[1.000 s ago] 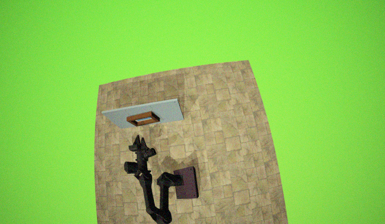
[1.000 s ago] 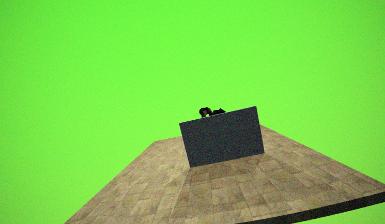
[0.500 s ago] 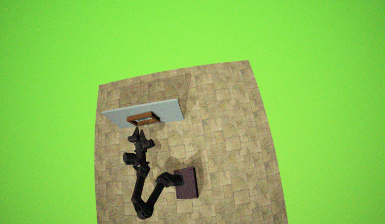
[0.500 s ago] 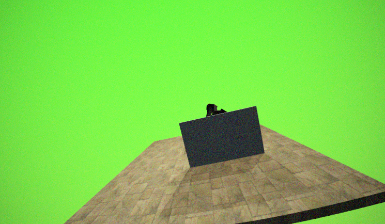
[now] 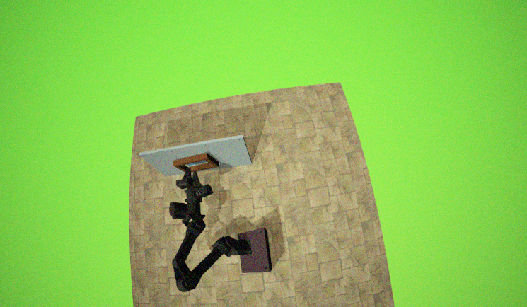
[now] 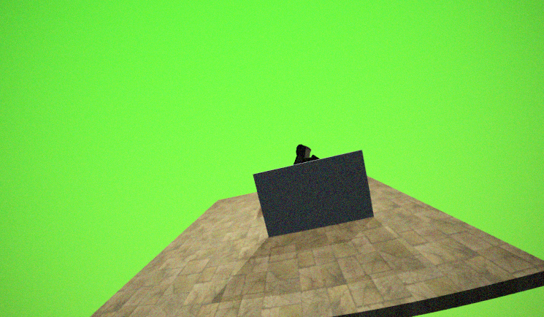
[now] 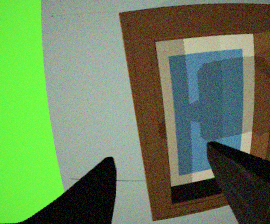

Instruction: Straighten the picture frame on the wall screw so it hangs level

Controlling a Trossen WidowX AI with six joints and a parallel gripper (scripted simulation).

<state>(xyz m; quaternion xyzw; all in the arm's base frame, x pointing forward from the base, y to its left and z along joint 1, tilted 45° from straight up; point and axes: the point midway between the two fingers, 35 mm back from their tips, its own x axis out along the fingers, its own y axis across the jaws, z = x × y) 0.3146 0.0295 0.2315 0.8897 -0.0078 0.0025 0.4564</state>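
The brown picture frame [image 5: 198, 156] [image 7: 201, 22] with a blue picture hangs on the front of the grey wall panel [image 5: 235, 150] [image 6: 317, 193] [image 7: 86, 90]. In the wrist view, which is turned sideways, the frame's edges look tilted against a thin line on the wall. The screw and notched strip are hidden. My gripper [image 5: 191, 171] [image 7: 160, 156] is open at the frame, toward its left end in the top view. In the wrist view one fingertip is beyond the outer edge, the other over the picture, with a rail between. Contact cannot be told.
The purple base block [image 5: 254, 263] stands on the stone-patterned floor [image 5: 315, 228] [image 6: 305, 283], with the black arm reaching from it to the wall. In the exterior view the panel's back hides the frame and most of the arm.
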